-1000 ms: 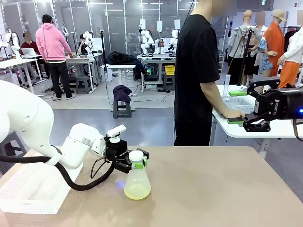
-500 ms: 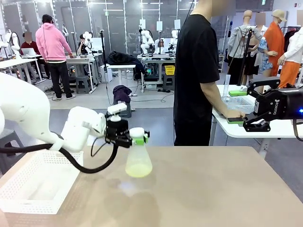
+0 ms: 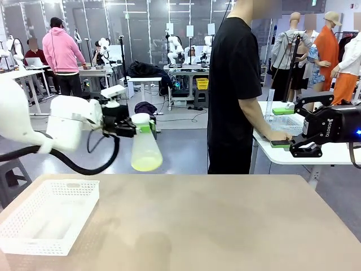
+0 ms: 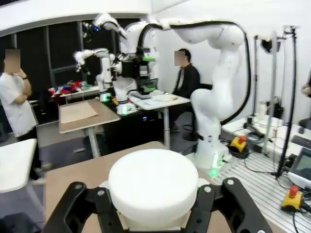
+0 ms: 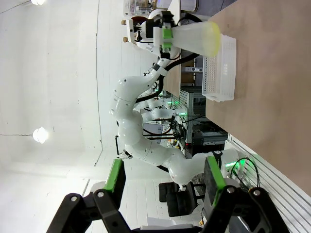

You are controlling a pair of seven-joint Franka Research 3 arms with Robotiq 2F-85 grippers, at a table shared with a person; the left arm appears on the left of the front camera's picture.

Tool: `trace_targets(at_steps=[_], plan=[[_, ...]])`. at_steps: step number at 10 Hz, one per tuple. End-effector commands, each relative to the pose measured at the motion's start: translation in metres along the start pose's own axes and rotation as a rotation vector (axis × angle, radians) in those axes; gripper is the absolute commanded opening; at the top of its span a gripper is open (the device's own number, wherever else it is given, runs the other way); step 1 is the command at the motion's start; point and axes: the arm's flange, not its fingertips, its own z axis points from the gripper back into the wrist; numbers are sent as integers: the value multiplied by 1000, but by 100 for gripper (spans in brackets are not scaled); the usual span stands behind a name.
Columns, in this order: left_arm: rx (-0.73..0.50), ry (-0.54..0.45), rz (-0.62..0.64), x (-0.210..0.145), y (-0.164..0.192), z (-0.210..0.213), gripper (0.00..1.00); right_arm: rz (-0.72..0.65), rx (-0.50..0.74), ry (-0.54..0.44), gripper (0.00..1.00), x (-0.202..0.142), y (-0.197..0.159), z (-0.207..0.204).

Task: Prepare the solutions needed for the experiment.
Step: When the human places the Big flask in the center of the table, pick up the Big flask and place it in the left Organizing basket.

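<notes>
A translucent white conical flask [image 3: 145, 148] hangs upright in the air well above the tan table [image 3: 237, 226], left of centre. A small amount of pale yellow solution [image 3: 146, 164] lies in its bottom. My left gripper [image 3: 141, 125] is shut on the flask's neck just below the white cap [image 4: 153, 184]; its black fingers [image 4: 85, 204] hug both sides of the neck. My right gripper [image 3: 302, 148] hovers high at the far right, open and holding nothing, green pads [image 5: 115, 177] wide apart. The right wrist view shows the flask [image 5: 192, 36] and its solution [image 5: 212, 36] far off.
A white mesh basket [image 3: 48, 217] sits on the table's left front. A person in a black shirt [image 3: 234, 84] stands beyond the far edge, turned to a side table [image 3: 282, 155], with a hand over it.
My left arm has lifted the flask off the table, carrying it up and to the left. The right arm has stayed still.
</notes>
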Motion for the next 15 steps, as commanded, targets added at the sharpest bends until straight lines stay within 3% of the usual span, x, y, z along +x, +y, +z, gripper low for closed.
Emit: trace_targets(at_steps=[1,4,7,11,15], plan=[[135,9,-49,24,-24,43,0,4,7,3,82,0,1,0],[343,59,-92,38,-78,133,0,4,7,3,82,0,1,0],[459,38,-88,22,-133,183,0,4,7,3,82,0,1,0],[546,-4,-49,-19,-207,206,0,4,7,3,82,0,1,0],[504,-8,-53,-66,-251,210,0,4,7,3,82,0,1,0]])
